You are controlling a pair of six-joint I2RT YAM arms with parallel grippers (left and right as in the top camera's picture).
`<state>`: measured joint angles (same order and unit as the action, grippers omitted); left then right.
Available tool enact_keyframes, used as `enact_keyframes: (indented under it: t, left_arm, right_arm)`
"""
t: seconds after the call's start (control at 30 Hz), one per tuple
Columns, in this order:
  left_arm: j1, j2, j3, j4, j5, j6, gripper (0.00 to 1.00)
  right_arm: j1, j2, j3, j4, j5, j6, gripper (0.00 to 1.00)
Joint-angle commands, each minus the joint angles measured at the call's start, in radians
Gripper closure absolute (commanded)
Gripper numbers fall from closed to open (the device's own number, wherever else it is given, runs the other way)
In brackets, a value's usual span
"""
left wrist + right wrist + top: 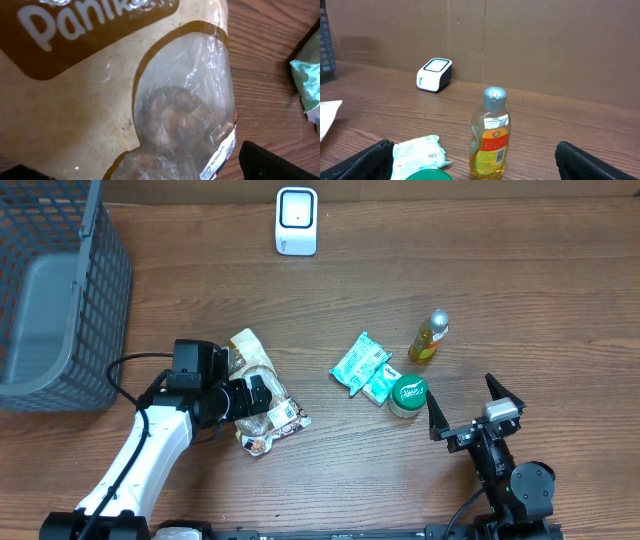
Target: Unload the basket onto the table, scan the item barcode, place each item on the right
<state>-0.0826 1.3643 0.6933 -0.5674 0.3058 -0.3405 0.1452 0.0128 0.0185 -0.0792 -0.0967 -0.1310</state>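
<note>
Bread bag [90,100] is lying flat on the wooden table [520,280], right of the grey wire basket [60,290]. Left gripper [262,394] is hanging over it, jaws spread wide, clamping nothing. Right gripper [466,404] is gaping empty. White barcode scanner [296,221] is sitting well apart.

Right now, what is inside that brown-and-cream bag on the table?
The bag has a clear window showing something brown and lumpy, perhaps baked goods. Printed wrapping hides the rest.
</note>
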Motion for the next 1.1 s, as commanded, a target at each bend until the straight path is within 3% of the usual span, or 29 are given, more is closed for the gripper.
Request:
enact_keyframes:
  t: [0.0, 0.2, 0.37, 0.53, 0.73, 0.8, 1.07]
  left_arm:
    - [0.004, 0.008, 0.007, -0.046, -0.001, -0.004, 0.00]
    - [0.004, 0.009, 0.097, -0.225, -0.002, -0.021, 0.00]
    - [0.003, 0.009, 0.279, -0.376, -0.005, -0.046, 0.00]
    - [-0.010, 0.027, 0.491, -0.536, -0.113, -0.037, 0.00]
    - [-0.030, 0.040, 0.530, -0.581, -0.134, -0.051, 0.00]
    - [-0.027, 0.042, 0.520, -0.608, -0.140, -0.093, 0.00]
    - [-0.024, 0.044, 0.379, -0.634, -0.197, -0.491, 0.00]
  right_arm:
    - [-0.003, -0.010, -0.011, 0.003, 0.006, 0.002, 0.00]
    - [-0.003, -0.010, -0.011, 0.003, 0.006, 0.002, 0.00]
    - [-0.003, -0.010, -0.011, 0.003, 0.006, 0.002, 0.00]
    - [-0.003, -0.010, -0.011, 0.003, 0.006, 0.002, 0.00]
    - [-0.003, -0.010, -0.011, 0.003, 0.006, 0.002, 0.00]
    - [-0.003, -0.010, -0.011, 0.003, 0.006, 0.002, 0.00]
    - [-0.003, -0.010, -0.011, 0.003, 0.006, 0.003, 0.00]
